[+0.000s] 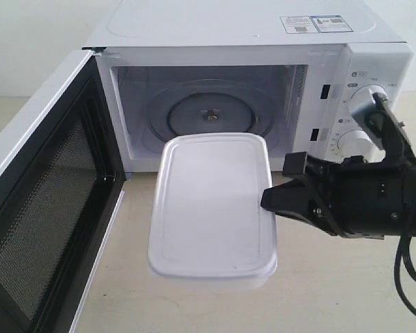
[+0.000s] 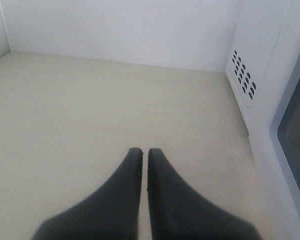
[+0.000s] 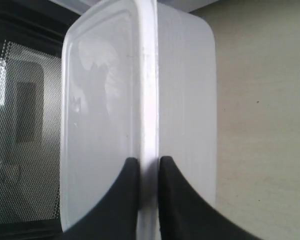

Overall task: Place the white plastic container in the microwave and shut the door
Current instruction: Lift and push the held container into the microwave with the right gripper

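Note:
The white plastic container (image 1: 211, 205) hangs tilted in front of the open microwave (image 1: 263, 83), its far end at the cavity's mouth. My right gripper (image 1: 269, 201) is shut on the rim of the container (image 3: 150, 115) at its right side, one finger above the lid and one below. The glass turntable (image 1: 211, 114) lies bare inside the cavity. The door (image 1: 45, 201) stands swung wide open at the left, mesh window facing inward. My left gripper (image 2: 145, 151) is shut on nothing above bare tabletop, outside the exterior view.
Two round knobs (image 1: 366, 97) sit on the microwave's right panel, just behind my right arm (image 1: 374, 198). In the left wrist view a white vented wall (image 2: 244, 77) of the microwave stands beside the beige table (image 2: 90, 110).

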`<control>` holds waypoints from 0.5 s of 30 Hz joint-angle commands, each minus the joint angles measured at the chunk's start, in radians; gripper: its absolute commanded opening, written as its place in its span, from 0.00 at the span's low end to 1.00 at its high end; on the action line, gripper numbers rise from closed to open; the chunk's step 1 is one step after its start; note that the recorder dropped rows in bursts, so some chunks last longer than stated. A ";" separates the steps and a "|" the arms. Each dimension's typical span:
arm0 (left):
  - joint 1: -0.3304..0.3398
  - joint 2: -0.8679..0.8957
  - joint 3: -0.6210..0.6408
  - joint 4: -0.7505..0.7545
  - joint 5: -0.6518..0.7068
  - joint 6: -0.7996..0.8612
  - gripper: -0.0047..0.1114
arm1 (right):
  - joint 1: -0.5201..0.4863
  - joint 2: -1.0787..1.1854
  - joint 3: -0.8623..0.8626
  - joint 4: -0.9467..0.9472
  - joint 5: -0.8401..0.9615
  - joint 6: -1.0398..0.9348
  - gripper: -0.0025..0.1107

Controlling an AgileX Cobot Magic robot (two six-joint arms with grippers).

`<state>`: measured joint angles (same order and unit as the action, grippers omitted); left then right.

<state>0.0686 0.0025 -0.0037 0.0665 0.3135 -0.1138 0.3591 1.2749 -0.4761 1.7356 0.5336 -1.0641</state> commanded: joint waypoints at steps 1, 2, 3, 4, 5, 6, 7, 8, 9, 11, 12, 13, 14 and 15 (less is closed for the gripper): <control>0.000 -0.002 0.004 0.000 -0.001 0.002 0.08 | 0.006 -0.035 -0.005 -0.026 -0.036 0.082 0.02; 0.000 -0.002 0.004 0.000 -0.001 0.002 0.08 | 0.016 -0.035 -0.005 -0.028 -0.051 0.088 0.02; 0.000 -0.002 0.004 0.000 -0.001 0.002 0.08 | 0.033 -0.035 -0.005 -0.028 -0.070 0.093 0.02; 0.000 -0.002 0.004 0.000 -0.001 0.002 0.08 | 0.054 -0.035 -0.005 -0.028 -0.098 0.103 0.02; 0.000 -0.002 0.004 0.000 -0.001 0.002 0.08 | 0.078 -0.035 -0.005 -0.028 -0.127 0.112 0.02; 0.000 -0.002 0.004 0.000 -0.001 0.002 0.08 | 0.100 -0.035 -0.005 -0.028 -0.150 0.117 0.02; 0.000 -0.002 0.004 0.000 -0.001 0.002 0.08 | 0.131 -0.035 -0.005 -0.028 -0.186 0.122 0.02; 0.000 -0.002 0.004 0.000 -0.001 0.002 0.08 | 0.151 -0.035 -0.005 -0.028 -0.207 0.129 0.02; 0.000 -0.002 0.004 0.000 -0.001 0.002 0.08 | 0.175 -0.035 -0.005 -0.028 -0.231 0.134 0.02; 0.000 -0.002 0.004 0.000 -0.001 0.002 0.08 | 0.214 -0.035 -0.007 -0.029 -0.273 0.147 0.02; 0.000 -0.002 0.004 0.000 -0.001 0.002 0.08 | 0.236 -0.037 -0.007 -0.034 -0.304 0.161 0.02; 0.000 -0.002 0.004 0.000 -0.001 0.002 0.08 | 0.257 -0.040 -0.007 -0.046 -0.337 0.187 0.02; 0.000 -0.002 0.004 0.000 -0.001 0.002 0.08 | 0.280 -0.043 -0.009 -0.061 -0.375 0.211 0.02; 0.000 -0.002 0.004 0.000 -0.001 0.002 0.08 | 0.303 -0.047 -0.009 -0.087 -0.414 0.248 0.02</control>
<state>0.0686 0.0025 -0.0037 0.0665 0.3135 -0.1138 0.6117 1.2450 -0.4761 1.6859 0.2111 -0.8790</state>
